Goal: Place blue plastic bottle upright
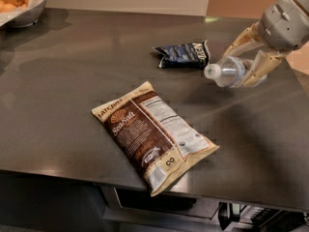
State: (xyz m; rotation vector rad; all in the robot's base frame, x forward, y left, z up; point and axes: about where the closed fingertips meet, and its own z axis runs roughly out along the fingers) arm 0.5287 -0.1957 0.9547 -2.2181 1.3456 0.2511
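The blue plastic bottle (227, 71) is a small clear bottle with a white cap. It is held in the air above the dark counter, lying roughly level with its cap pointing left. My gripper (246, 64) comes in from the upper right and is shut on the bottle's body, one tan finger above it and one below. The bottle's base shows past the lower finger, on the right.
A dark blue snack packet (183, 55) lies just left of the bottle. A brown and white chip bag (152, 132) lies flat near the counter's front edge (58, 170). A white bowl (24, 6) of oranges stands at the far left corner.
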